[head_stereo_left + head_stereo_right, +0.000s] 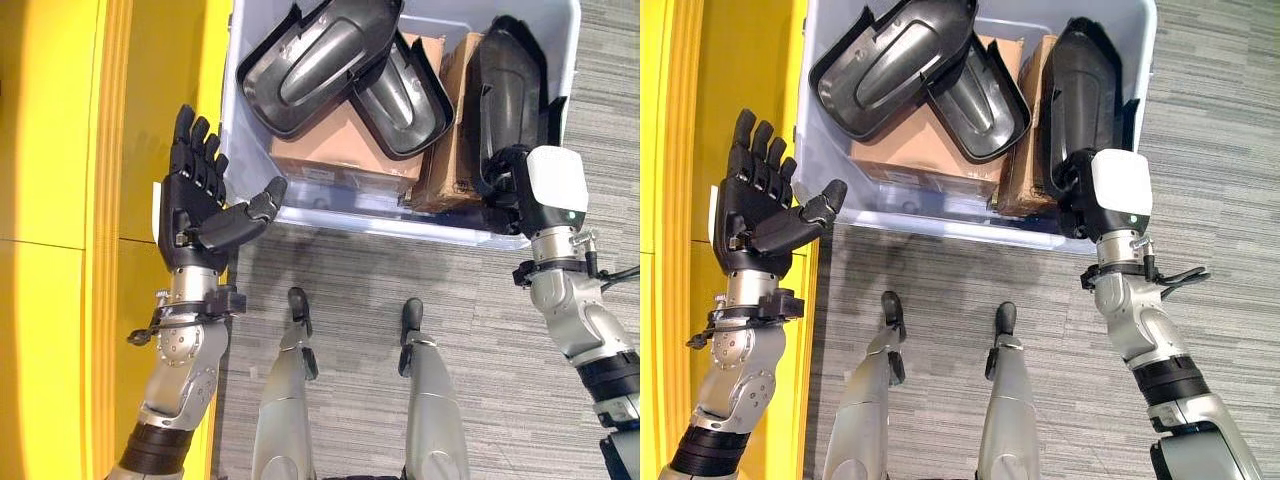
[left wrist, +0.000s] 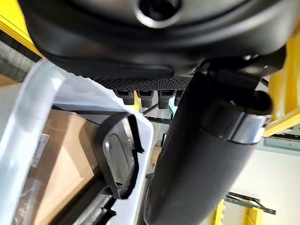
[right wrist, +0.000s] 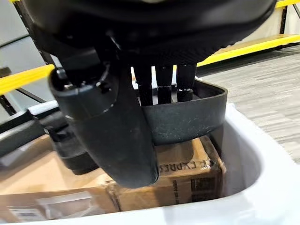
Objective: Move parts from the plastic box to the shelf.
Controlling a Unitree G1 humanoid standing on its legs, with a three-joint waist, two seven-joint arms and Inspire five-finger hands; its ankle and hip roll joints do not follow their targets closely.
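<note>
Black part (image 1: 508, 95) lying open side up, running twelve to six o'clock, against the right wall of the plastic box (image 1: 400, 222); right hand (image 1: 512, 185) at its six-o'clock end, fingers curled over the rim; left hand (image 1: 200, 195) open and empty, outside the box at nine o'clock.
</note>
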